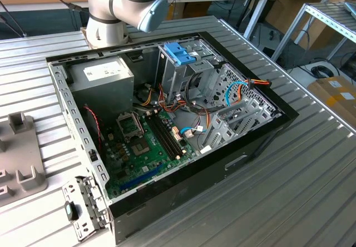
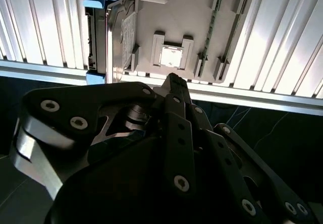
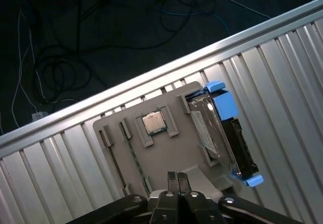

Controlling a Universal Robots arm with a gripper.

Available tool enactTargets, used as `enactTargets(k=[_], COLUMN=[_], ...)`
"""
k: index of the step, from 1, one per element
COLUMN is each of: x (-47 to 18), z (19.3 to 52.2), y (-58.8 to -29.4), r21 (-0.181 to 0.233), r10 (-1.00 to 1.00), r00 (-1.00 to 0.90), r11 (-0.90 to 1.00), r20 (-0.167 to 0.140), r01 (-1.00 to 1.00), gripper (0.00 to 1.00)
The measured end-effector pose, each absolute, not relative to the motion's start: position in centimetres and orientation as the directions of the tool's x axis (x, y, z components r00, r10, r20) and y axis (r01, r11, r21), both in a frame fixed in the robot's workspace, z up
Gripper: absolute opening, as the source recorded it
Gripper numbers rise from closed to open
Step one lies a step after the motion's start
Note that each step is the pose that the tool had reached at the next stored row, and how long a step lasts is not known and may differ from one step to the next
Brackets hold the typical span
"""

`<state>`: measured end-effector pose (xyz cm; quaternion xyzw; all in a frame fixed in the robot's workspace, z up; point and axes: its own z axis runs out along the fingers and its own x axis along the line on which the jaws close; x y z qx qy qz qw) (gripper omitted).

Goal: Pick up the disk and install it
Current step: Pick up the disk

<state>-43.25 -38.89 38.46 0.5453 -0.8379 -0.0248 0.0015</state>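
Note:
The disk (image 3: pixel 225 133) stands on edge in a slot of a grey holder plate (image 3: pixel 169 153). It is grey metal with a white label, framed by a light-blue carrier. In the second wrist view the disk (image 2: pixel 114 32) sits at one end of the same holder plate (image 2: pixel 197 12). My gripper (image 3: pixel 177 176) hangs above the plate's near edge, shut with nothing between its fingertips, a short way off the disk. The gripper (image 2: pixel 174 80) also appears with its black fingers pressed together. The open computer case (image 1: pixel 261 138) lies on the ribbed metal table.
A processor chip (image 3: pixel 151 123) and thin memory sticks (image 3: pixel 132 156) also sit in the holder plate. Beyond the table's edge, cables lie on the dark floor (image 3: pixel 60 57). Inside the case an upright drive cage with a blue handle (image 1: pixel 179 52) stands near the arm's base (image 1: pixel 105 24).

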Motion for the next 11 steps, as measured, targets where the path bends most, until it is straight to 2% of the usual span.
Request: enactTargets(k=[11], x=[-43.25], z=[38.46], y=[-38.89], r21=[0.043], r10=[-0.929], r00=[-0.369], r11=[0.368], r20=[-0.024], r01=[-0.929], gripper=[0.10])
